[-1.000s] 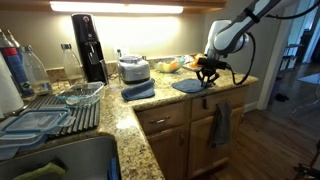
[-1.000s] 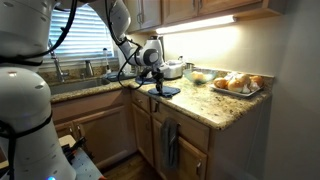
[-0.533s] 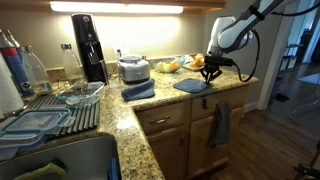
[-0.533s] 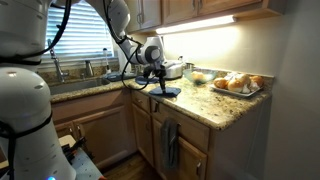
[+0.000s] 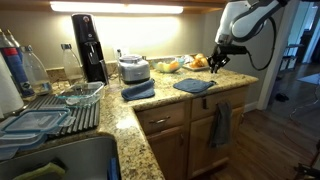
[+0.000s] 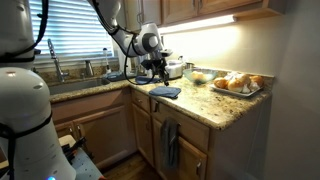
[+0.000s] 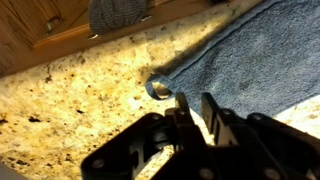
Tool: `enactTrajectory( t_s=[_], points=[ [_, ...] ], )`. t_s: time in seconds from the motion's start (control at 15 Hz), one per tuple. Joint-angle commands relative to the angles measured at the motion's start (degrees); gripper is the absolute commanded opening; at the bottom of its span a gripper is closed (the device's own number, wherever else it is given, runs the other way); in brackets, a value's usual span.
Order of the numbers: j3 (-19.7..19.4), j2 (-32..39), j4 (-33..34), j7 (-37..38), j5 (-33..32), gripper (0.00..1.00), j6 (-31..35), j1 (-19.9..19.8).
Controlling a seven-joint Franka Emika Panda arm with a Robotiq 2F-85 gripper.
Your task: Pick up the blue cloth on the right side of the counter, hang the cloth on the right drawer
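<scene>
Centrally in both exterior views, the blue cloth (image 5: 193,86) lies flat on the table (image 5: 160,98); upper right, the hand (image 5: 216,60) hovers above, fingers slightly apart, empty.

Two blue cloths (image 5: 193,86) (image 5: 138,91) lie on the counter (image 5: 120,115). One grey cloth (image 5: 220,124) hangs on a drawer (image 5: 231,97).

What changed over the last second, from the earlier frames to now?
The gripper rose up and sideways off the blue cloth, empty; nothing was taken hold of. The cloth stayed flat on the granite counter, and the grey towel stayed hanging on the drawer front.
</scene>
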Motion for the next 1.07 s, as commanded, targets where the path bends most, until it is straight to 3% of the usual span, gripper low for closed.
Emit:
enactTrajectory(
  t_s=[0.0,0.47,0.67,0.73,1.0],
  points=[
    [1.0,-1.4,-0.4,3.2,1.5,0.52,-1.1,-0.6],
    [1.1,6.9,7.4,17.8,8.9,0.97,-7.8,0.0],
    [1.7,10.5,11.0,20.8,12.0,1.0,-8.3,0.3],
    [1.5,8.6,8.2,17.7,10.6,0.98,-6.3,0.0],
    [1.6,11.0,10.7,19.3,11.4,1.0,-6.5,0.3]
  ],
)
